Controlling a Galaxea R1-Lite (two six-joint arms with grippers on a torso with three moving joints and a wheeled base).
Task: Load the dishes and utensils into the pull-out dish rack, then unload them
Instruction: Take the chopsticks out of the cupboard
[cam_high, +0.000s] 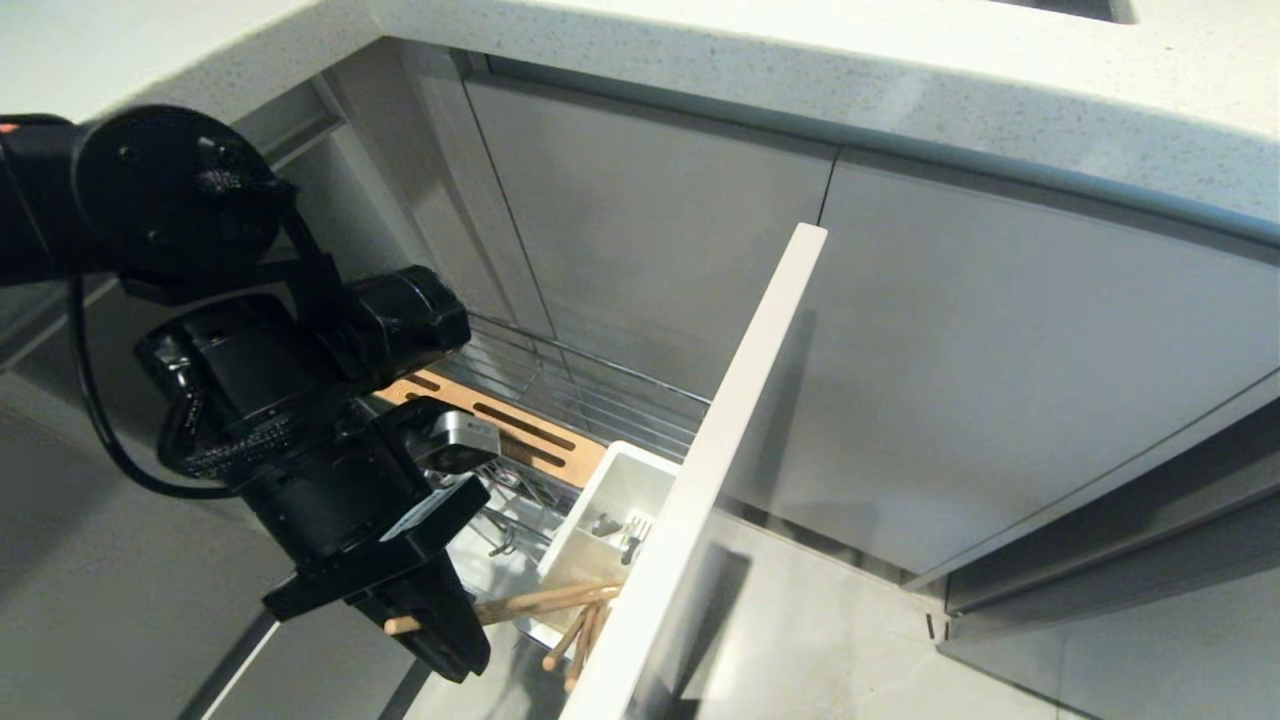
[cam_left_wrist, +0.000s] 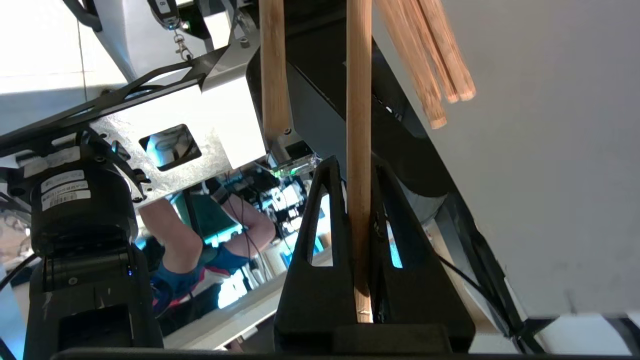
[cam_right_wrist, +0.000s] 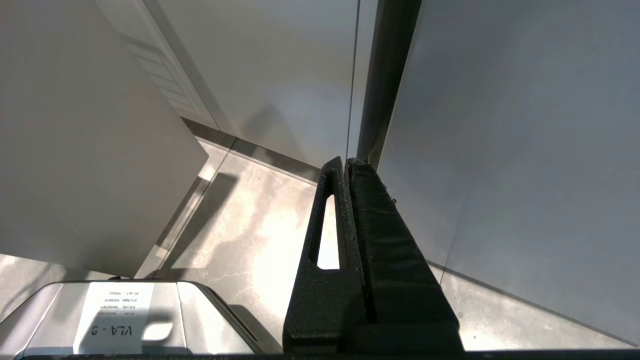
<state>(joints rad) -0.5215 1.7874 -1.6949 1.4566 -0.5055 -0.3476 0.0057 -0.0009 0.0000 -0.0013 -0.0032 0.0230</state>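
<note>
**Pinching a chopstick at the rack's front end**

Holding one chopstick (cam_left_wrist: 359, 150) pressed between its fingers, the left gripper (cam_high: 425, 615) sits low at the near end of the rack (cam_high: 560, 385), just beside the front panel (cam_high: 700, 480). In the head view the stick runs roughly level from the gripper toward the panel, a short end poking out the far side of the fingers. A second chopstick (cam_left_wrist: 274, 75) shows close alongside in the wrist view, not between the fingers. More stick ends (cam_high: 578, 640) lie near the panel's foot, below the caddy (cam_high: 615, 500). The right gripper (cam_right_wrist: 350, 200) is pressed together on nothing, parked facing the cabinet doors & floor.

Probably loading or pulling out chopsticks (can't tell which). To do it well: keep the pinch firm, since a thin round stick may roll or pivot; tilt it upright before aiming at the caddy.

Room is tight: panel on one side, wooden strip (cam_high: 500, 425) & wire behind, caddy rim close by. Open space lies up & toward the robot, away from the panel.
</note>
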